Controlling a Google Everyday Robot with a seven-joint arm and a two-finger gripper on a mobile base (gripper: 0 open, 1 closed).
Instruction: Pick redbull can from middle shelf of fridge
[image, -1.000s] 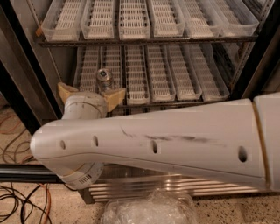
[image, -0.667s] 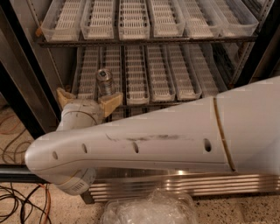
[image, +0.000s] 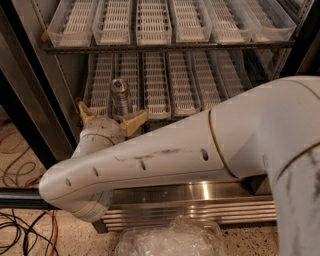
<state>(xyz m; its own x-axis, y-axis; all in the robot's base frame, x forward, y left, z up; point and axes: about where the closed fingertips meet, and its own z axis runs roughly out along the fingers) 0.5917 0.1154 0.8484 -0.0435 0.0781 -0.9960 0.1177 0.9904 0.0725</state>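
The redbull can (image: 120, 96), slim and silver with a shiny top, stands upright in the second lane tray from the left on the middle shelf (image: 182, 85) of the fridge (image: 42, 95). My gripper (image: 110, 117) is at the front edge of that shelf, just in front of and below the can. Its tan fingers (image: 134, 121) are spread open, one on each side of the can's lower part, and hold nothing. My white arm (image: 165, 160) crosses the view from the right and hides the shelf's front edge.
An upper rack (image: 155, 25) of slotted trays hangs closely above the can. The steel fridge base (image: 200, 200) runs below my arm. A black door frame (image: 15, 125) stands at the left. Cables (image: 20, 230) and crumpled clear plastic (image: 170, 240) lie on the floor.
My arm has reached further in from the right and the gripper has moved down in front of the can, its open fingers now on either side of it. The can has not moved.
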